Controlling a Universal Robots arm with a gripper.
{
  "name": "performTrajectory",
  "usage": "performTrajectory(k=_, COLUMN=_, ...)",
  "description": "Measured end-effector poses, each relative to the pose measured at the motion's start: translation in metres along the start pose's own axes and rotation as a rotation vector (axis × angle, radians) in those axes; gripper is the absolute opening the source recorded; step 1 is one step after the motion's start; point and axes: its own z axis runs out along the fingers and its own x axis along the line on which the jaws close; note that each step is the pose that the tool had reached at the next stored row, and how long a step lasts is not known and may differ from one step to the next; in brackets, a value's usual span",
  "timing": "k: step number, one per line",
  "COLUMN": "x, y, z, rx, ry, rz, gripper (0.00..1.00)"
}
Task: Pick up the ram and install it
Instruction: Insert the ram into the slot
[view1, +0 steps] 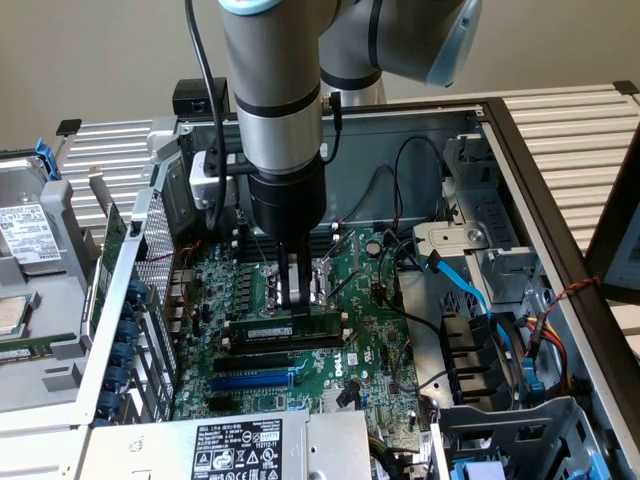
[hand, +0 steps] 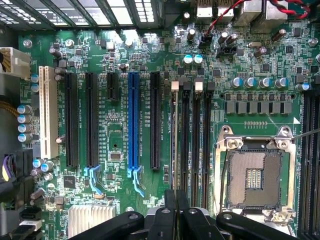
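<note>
The ram (view1: 285, 328) is a long green stick with a white label. It stands on edge along the memory slot farthest from the CPU socket (hand: 255, 175). In the wrist view the ram (hand: 174, 140) appears edge-on as a thin line between white end clips. My gripper (view1: 296, 305) points straight down over the motherboard, shut on the stick's top edge near its middle. The same gripper (hand: 176, 200) has its two black fingers pressed together around that thin edge. I cannot tell how deep the stick sits in the slot.
Beside the ram run empty black memory slots (hand: 197, 145), a black expansion slot (view1: 290, 342) and a blue slot (view1: 250, 381). Blue and black cables (view1: 470, 300) lie towards the exterior view's right. A power supply (view1: 235, 448) sits at the front, and metal case walls (view1: 120, 330) ring the board.
</note>
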Motion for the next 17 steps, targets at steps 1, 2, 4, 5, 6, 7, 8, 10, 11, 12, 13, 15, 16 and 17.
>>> performTrajectory(k=1, x=0.0000, y=0.0001, z=0.0001, rx=0.0003, ry=0.0000, rz=0.000, gripper=0.12)
performTrajectory(k=2, x=0.0001, y=0.0002, z=0.0003, rx=0.0006, ry=0.0001, rz=0.000, gripper=0.12)
performTrajectory(k=4, x=0.0000, y=0.0003, z=0.0007, rx=0.0009, ry=0.0001, rz=0.000, gripper=0.12)
performTrajectory(k=5, x=0.0000, y=0.0003, z=0.0009, rx=0.0010, ry=0.0002, rz=0.000, gripper=0.12)
performTrajectory(k=6, x=0.0000, y=0.0003, z=0.0012, rx=0.0011, ry=0.0000, rz=0.000, gripper=0.12)
performTrajectory(k=7, x=0.0000, y=0.0003, z=0.0016, rx=0.0012, ry=0.0000, rz=0.000, gripper=0.12)
performTrajectory(k=8, x=0.0000, y=0.0003, z=0.0018, rx=0.0012, ry=0.0001, rz=0.000, gripper=0.12)
performTrajectory(k=10, x=-0.0001, y=0.0003, z=0.0025, rx=0.0013, ry=0.0000, rz=0.000, gripper=0.12)
performTrajectory(k=11, x=-0.0001, y=0.0003, z=0.0029, rx=0.0013, ry=0.0000, rz=0.000, gripper=0.12)
performTrajectory(k=12, x=-0.0001, y=0.0004, z=0.0033, rx=0.0013, ry=0.0000, rz=0.000, gripper=0.12)
performTrajectory(k=13, x=-0.0001, y=0.0004, z=0.0036, rx=0.0012, ry=0.0001, rz=0.000, gripper=0.12)
performTrajectory(k=15, x=-0.0001, y=0.0003, z=0.0037, rx=-0.0022, ry=0.0004, rz=0.000, gripper=0.12)
performTrajectory(k=16, x=-0.0001, y=0.0003, z=0.0038, rx=-0.0095, ry=0.0004, rz=0.000, gripper=0.14)
performTrajectory(k=17, x=-0.0001, y=0.0004, z=0.0039, rx=-0.0190, ry=0.0006, rz=0.000, gripper=0.20)
